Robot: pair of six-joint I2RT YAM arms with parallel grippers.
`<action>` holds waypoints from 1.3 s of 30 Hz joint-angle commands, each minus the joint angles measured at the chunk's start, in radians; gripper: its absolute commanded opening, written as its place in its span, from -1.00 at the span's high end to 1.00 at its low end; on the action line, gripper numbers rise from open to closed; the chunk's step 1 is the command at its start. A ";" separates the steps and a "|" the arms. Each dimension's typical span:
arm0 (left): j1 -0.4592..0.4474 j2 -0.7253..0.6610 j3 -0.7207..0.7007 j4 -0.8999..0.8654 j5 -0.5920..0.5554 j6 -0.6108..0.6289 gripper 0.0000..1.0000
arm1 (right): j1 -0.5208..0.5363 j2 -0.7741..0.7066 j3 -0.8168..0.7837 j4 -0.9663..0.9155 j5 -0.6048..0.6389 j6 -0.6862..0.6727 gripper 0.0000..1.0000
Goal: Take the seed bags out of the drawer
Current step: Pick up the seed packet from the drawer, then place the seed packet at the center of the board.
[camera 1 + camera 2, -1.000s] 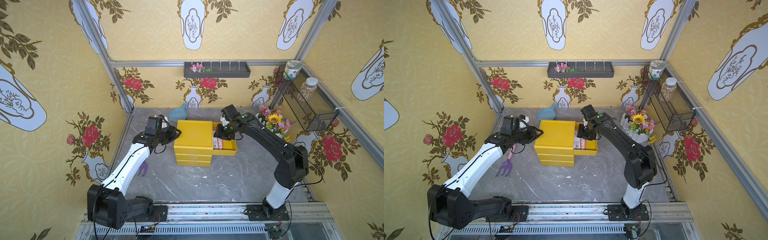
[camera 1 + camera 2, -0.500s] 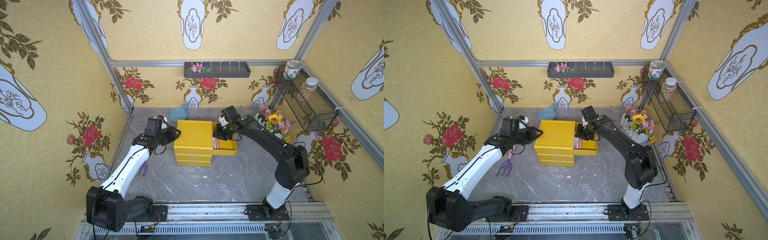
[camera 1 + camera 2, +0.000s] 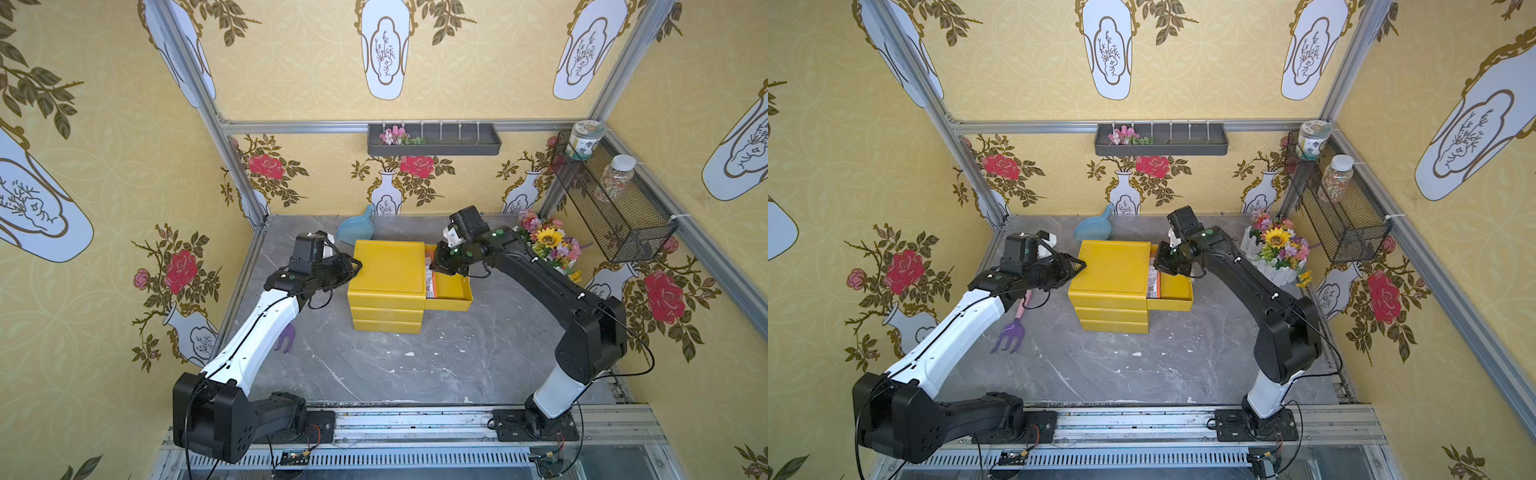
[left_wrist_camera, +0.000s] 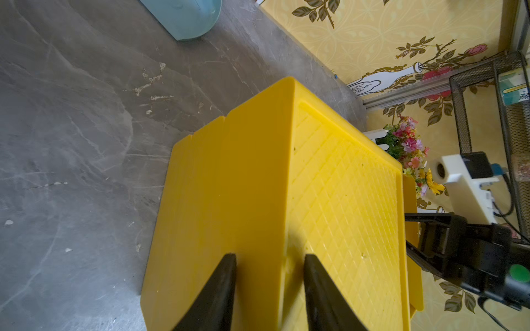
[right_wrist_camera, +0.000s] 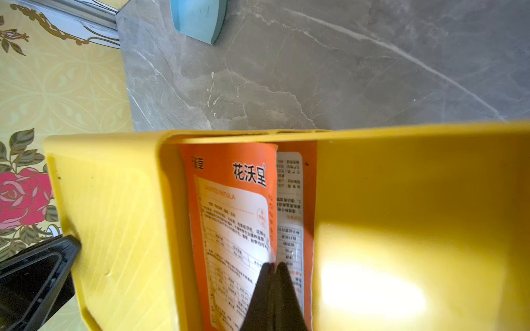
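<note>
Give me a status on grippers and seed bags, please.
Right gripper shut on upper seed bag edge. Left gripper astride cabinet edge, grip unclear. Second seed bag under it, both in open drawer. Nothing blocking.

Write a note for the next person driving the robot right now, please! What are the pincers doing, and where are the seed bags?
Left pincer: open, tips at the edge of the yellow drawer cabinet, holding nothing.
Right pincer: shut, seemingly pinching the edge of the top seed bag.
Bags: at least two visible, both in the pulled-out top drawer; the second seed bag lies partly under the first.
Done: drawer open.
Left: lift every bag out.
</note>
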 commanded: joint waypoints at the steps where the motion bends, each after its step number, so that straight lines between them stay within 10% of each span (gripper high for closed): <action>1: -0.002 0.021 -0.016 -0.205 -0.047 0.009 0.15 | -0.009 -0.024 0.035 -0.059 0.050 -0.039 1.00; 39: -0.002 0.053 -0.003 -0.200 -0.064 0.000 0.16 | -0.560 -0.198 0.170 -0.268 0.084 -0.309 1.00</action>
